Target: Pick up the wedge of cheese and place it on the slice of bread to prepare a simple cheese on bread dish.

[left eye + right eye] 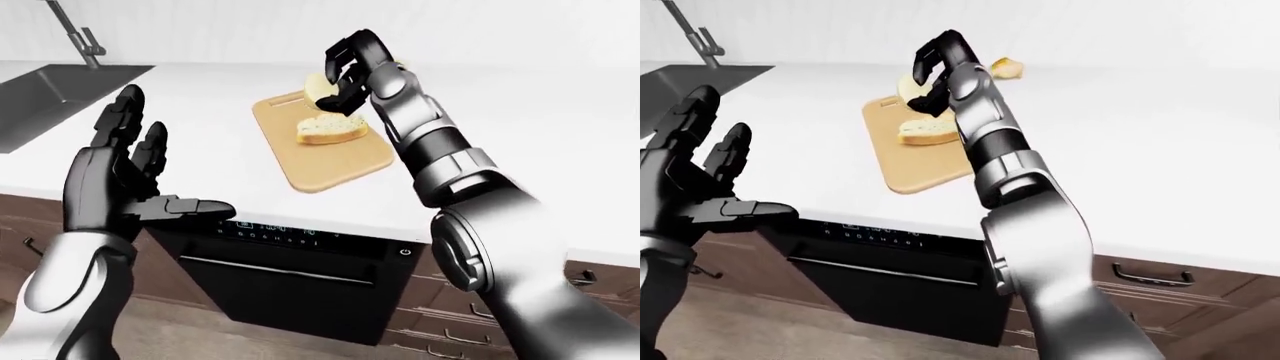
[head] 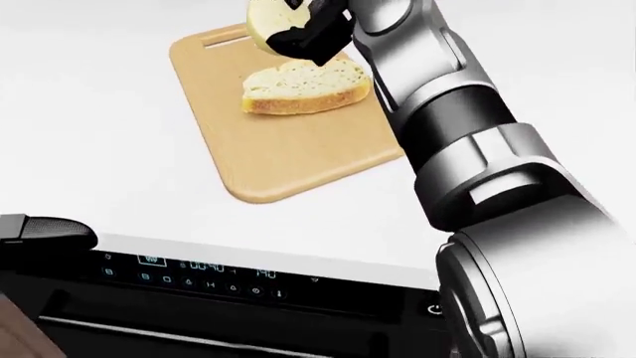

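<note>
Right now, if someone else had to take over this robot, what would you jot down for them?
Right hand: shut on the pale yellow wedge of cheese, held just above the slice of bread.
Left hand: open, empty, raised off to the left of the counter edge.
Tan crusty slice of bread: lying flat on the light wooden cutting board.
Done: cheese picked up and carried over.
Left: lower it onto the bread, let go.

Pale cheese wedge (image 2: pixel 266 22) held above bread slice (image 2: pixel 303 87).
</note>
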Tool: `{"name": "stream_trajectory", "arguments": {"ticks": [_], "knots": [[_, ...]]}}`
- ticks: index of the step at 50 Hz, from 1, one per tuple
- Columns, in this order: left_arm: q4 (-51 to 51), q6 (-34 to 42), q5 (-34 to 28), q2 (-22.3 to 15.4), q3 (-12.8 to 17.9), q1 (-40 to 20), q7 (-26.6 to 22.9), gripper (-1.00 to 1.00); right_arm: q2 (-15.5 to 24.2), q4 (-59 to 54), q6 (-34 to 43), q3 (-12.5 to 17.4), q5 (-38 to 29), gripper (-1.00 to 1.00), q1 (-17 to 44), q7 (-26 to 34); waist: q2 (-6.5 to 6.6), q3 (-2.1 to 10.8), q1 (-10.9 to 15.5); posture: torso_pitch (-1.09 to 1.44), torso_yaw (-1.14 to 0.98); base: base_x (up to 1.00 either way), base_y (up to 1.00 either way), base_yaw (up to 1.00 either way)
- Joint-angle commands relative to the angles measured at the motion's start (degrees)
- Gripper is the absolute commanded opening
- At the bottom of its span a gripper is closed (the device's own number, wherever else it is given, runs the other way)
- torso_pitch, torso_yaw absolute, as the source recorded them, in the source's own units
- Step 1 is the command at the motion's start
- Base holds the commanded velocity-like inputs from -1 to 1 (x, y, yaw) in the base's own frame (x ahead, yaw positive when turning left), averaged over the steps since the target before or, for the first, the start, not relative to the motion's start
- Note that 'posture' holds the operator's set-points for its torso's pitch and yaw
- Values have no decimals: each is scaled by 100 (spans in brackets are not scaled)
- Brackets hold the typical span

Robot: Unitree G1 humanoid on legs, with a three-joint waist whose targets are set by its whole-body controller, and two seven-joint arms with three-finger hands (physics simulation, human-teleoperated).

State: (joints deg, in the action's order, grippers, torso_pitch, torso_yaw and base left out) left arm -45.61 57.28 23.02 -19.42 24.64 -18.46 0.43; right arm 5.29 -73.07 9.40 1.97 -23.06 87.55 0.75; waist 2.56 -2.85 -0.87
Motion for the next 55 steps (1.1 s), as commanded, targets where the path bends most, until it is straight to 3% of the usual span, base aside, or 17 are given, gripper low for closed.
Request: {"name": "stream_trajectory", "arguments": {"ticks": [1, 34, 55], "knots": [[-150, -128, 25, -76, 53, -131, 17, 100, 42, 211, -149, 25, -7, -100, 287, -122, 29, 149, 2, 0, 0, 0, 0, 0], [-50, -510, 80, -52, 375, 318, -215, 100, -65, -238, 64, 132, -570, -100, 315, -830, -4, 271, 77, 0, 0, 0, 0, 0], [5, -665, 59, -14, 402, 441, -265, 100, -163, -280, 119, 151, -748, -100, 157, -852, -25, 219, 67, 0, 0, 0, 0, 0]]}}
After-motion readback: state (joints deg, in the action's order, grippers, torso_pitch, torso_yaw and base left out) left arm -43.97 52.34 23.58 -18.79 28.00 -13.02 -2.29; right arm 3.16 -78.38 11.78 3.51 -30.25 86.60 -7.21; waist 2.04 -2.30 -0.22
